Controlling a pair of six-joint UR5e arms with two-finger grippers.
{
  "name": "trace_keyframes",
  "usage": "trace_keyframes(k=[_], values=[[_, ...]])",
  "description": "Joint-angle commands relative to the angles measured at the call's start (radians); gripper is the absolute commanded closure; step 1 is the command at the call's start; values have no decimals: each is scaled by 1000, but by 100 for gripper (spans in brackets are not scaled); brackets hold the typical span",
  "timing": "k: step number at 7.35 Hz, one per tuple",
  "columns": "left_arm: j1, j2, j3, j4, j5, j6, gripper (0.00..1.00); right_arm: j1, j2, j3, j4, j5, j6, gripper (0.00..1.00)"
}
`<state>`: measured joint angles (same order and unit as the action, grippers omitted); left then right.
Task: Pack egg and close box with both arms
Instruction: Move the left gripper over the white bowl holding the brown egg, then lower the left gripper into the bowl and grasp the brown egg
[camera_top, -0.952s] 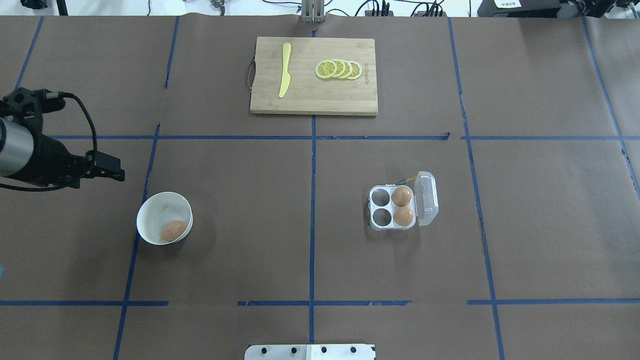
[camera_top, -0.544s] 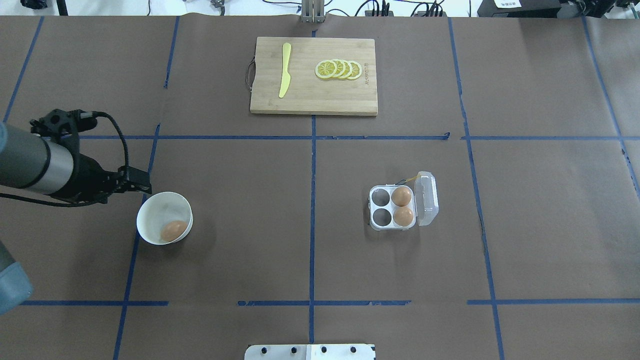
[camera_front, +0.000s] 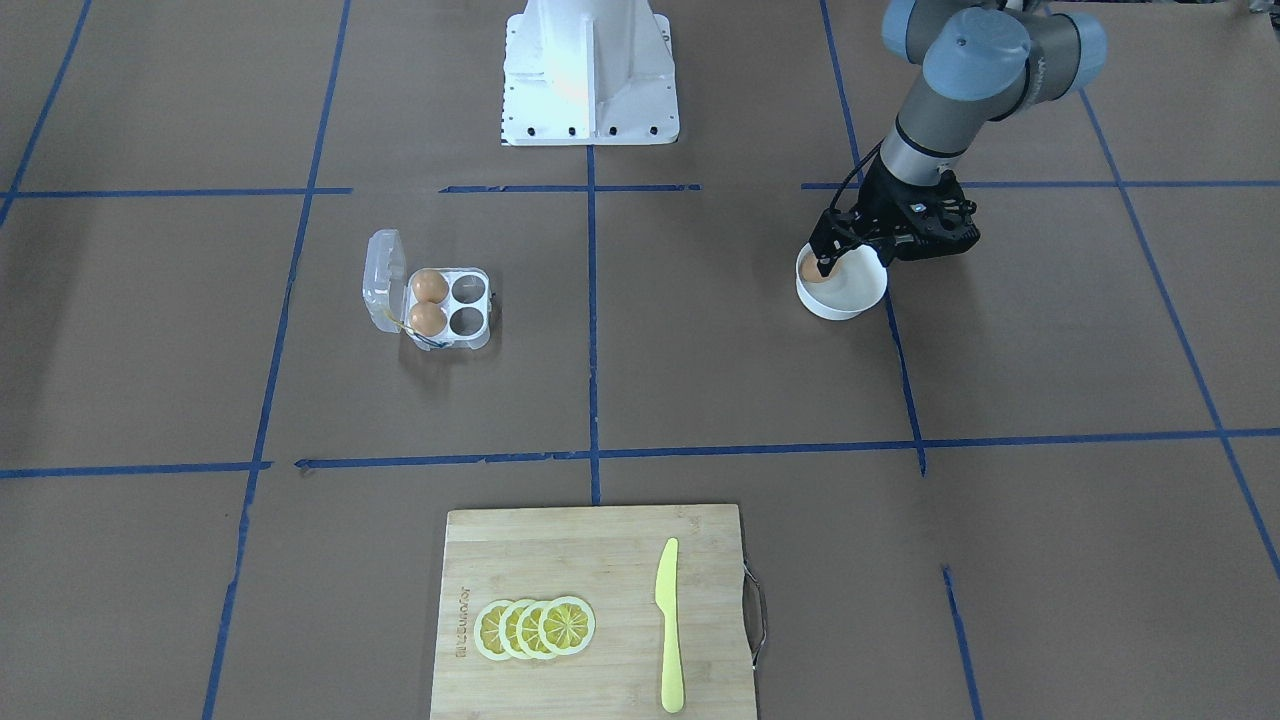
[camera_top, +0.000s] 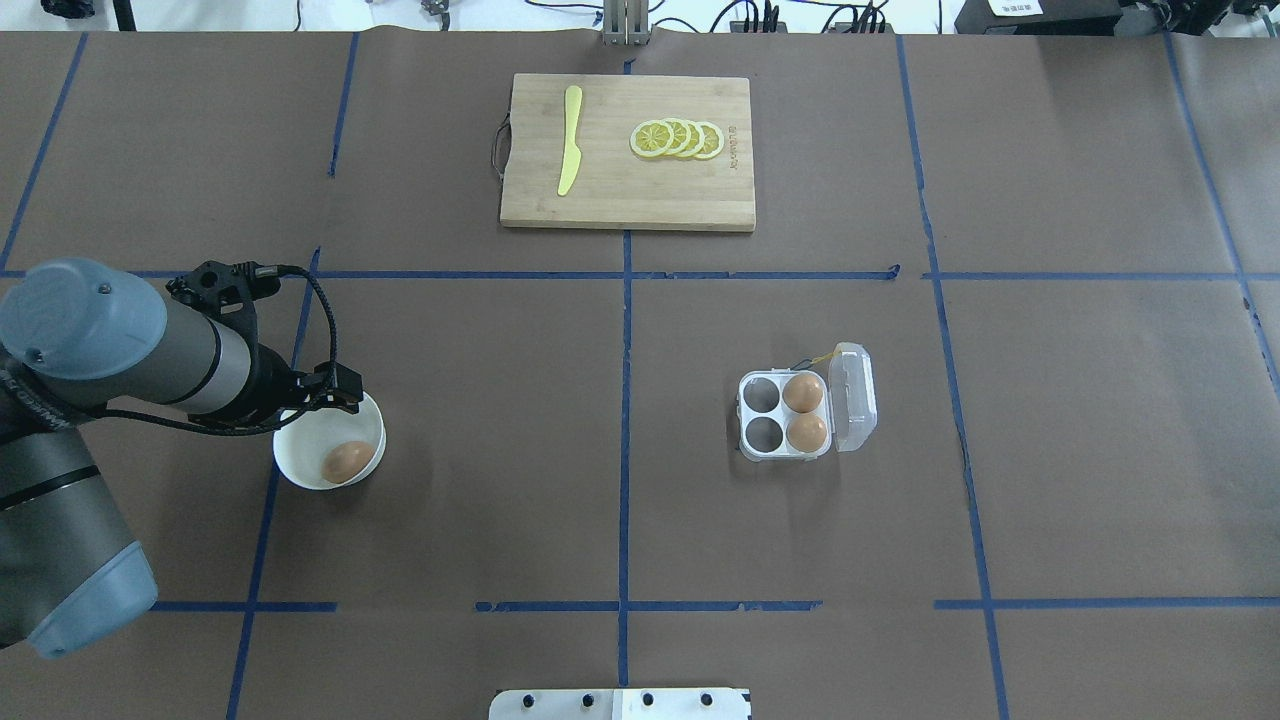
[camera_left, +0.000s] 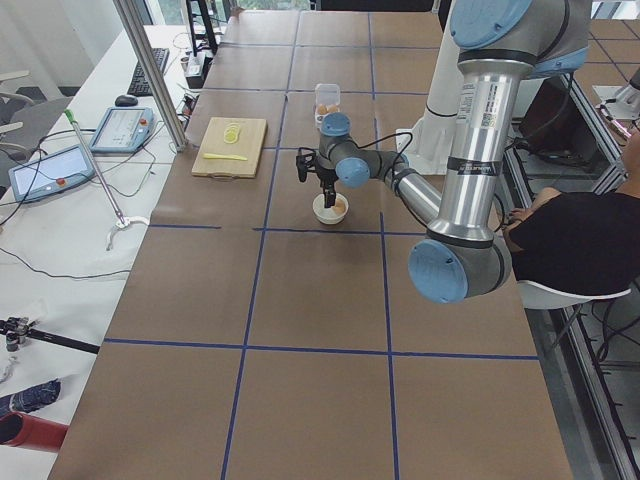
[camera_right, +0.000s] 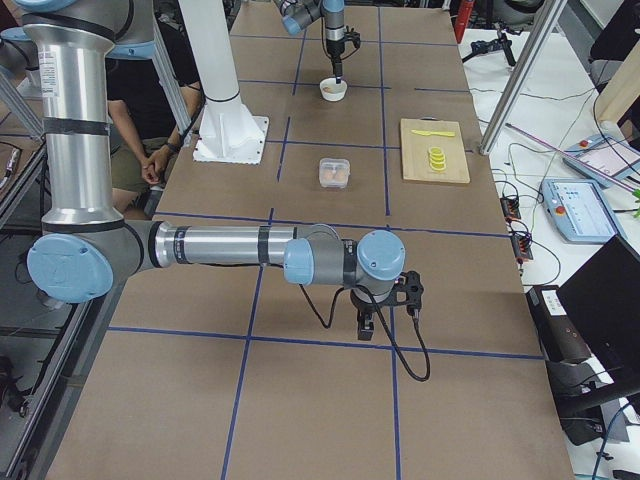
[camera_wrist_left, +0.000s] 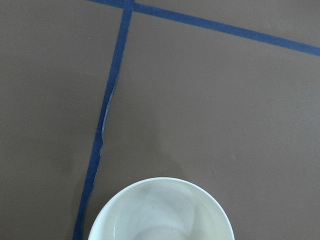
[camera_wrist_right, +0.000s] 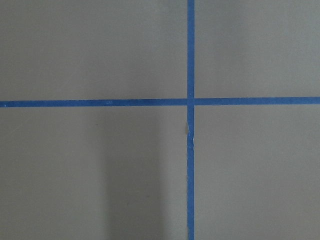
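One orange-brown egg (camera_top: 347, 461) lies in a round white bowl (camera_top: 300, 440) at the left. My left gripper (camera_top: 336, 389) hangs over the bowl's far rim; in the front-facing view (camera_front: 852, 262) it looks open, with one finger just in front of the egg (camera_front: 812, 270). The clear box (camera_top: 745, 415) stands right of centre with its lid (camera_top: 853, 396) open. Two eggs (camera_top: 803, 392) fill its right-hand cells; the two left cells are empty. My right gripper (camera_right: 365, 327) shows only in the exterior right view, low over bare table; I cannot tell its state.
A wooden cutting board (camera_top: 625, 200) with a yellow knife (camera_top: 570, 140) and lemon slices (camera_top: 678, 138) lies at the far middle. The white pedestal (camera_front: 590, 70) stands at the robot's edge. The left wrist view shows the bowl's rim (camera_wrist_left: 160, 210) at its bottom.
My left arm has swung in from the left edge toward the bowl; its gripper now hangs over the bowl's rim. The egg, bowl and box have not moved.
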<state>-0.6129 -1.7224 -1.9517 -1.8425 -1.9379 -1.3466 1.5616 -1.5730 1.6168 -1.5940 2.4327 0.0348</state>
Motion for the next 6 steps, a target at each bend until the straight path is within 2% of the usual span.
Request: trace_keyframes(k=[1,6], values=[[18,0,16,0,-1,-2,14,0,4,3,0,-3,-1,0],[59,-20,79,-9,-3,-3,14,0,8,5,0,-3,-1,0]])
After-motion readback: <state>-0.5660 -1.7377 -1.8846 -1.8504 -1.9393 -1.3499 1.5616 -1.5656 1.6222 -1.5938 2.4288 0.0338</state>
